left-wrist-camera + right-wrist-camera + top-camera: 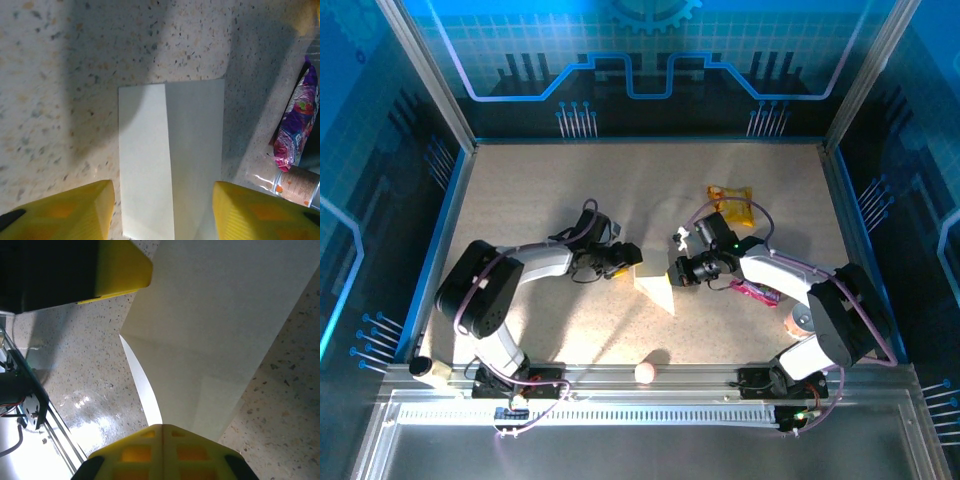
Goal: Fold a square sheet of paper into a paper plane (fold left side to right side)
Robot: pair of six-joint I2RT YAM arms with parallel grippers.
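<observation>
Centre of surface (540, 190): right tool (162, 426) clamped on right edge of square sheet of paper (655, 290); left tool (162, 200) apart, straddling it. Paper likely light, limp, slippery: pinch edges.

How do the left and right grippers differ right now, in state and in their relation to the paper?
The left gripper stands open, its fingers apart with the folded sheet of paper lying between them; the right gripper is shut, fingers pressed together. The left gripper does not grip the sheet, while the right gripper pinches its edge, which curls upward there. Both have yellow fingers and work the same sheet.
</observation>
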